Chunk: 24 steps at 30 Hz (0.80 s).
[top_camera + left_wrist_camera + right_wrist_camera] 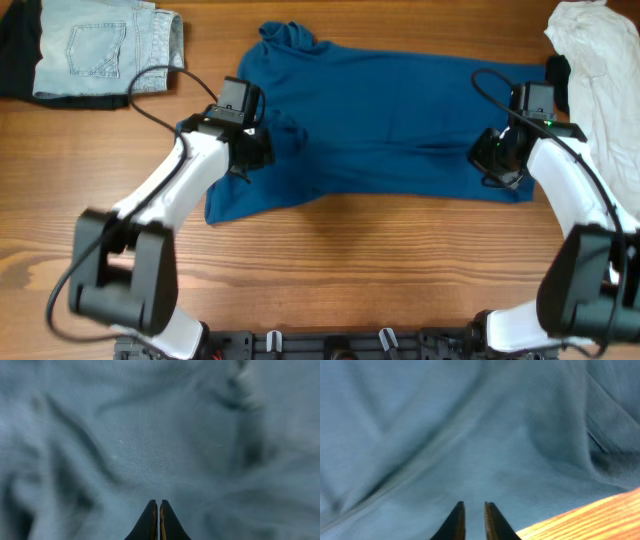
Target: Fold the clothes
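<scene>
Moving above the blue top (380,110), the left gripper (158,505) is shut, the right gripper (474,506) narrow above cloth. Folded jeans (100,45) and a white garment (600,70) flank it.

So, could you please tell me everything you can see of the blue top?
The blue top is one deep-blue garment of soft, plain cloth. It lies spread but wrinkled on the wooden table, with its neck opening at the far left corner. The left gripper, shut, and the right gripper, nearly closed, are above the cloth at its two ends.
</scene>
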{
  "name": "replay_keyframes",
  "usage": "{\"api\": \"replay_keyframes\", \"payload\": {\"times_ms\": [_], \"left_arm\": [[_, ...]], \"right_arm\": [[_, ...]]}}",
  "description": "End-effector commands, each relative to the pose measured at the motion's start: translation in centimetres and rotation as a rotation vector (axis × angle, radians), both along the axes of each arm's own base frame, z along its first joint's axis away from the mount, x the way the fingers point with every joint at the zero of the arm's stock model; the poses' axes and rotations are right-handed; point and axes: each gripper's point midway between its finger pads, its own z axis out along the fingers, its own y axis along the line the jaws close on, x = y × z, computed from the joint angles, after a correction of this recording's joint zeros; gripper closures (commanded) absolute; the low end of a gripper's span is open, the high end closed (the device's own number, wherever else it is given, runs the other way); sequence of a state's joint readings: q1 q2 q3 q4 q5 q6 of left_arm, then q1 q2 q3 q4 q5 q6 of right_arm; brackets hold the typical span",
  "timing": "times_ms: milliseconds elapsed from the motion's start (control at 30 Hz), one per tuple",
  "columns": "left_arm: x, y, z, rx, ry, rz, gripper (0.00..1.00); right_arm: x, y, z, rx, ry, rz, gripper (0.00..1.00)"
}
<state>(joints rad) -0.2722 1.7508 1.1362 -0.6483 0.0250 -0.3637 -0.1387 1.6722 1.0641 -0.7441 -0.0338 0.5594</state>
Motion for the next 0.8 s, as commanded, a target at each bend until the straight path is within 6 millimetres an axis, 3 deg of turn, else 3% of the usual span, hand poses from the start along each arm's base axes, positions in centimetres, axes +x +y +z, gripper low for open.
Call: {"api": "replay_keyframes", "payload": {"times_ms": [0, 200, 367, 500, 767], "left_arm": [[-0.8, -0.1, -3.2, -0.042, 0.102, 0.041, 0.96], [-0.9, 1.7, -5.1, -0.037, 0.160, 0.141, 0.96], [-1.6, 3.9, -5.8, -0.039, 0.219, 0.228, 0.96], [-1.7, 4.9, -5.8, -0.040, 0.227, 0.256, 0.93], [-1.5, 5.7, -5.9, -0.029, 0.222, 0.271, 0.94]], "right_arm": [[-1.4, -1.6, -2.7, -0.030, 0.117, -0.110, 0.91], [-3.6, -2.7, -4.6, -0.017, 0.230, -0.191, 0.91], [-5.4, -5.1, -5.1, -0.035, 0.282, -0.301, 0.92], [-5.1, -6.3, -5.9, -0.025, 0.245, -0.291, 0.91], [-5.3, -6.2, -8.6, -0.007, 0.243, -0.282, 0.92]]}}
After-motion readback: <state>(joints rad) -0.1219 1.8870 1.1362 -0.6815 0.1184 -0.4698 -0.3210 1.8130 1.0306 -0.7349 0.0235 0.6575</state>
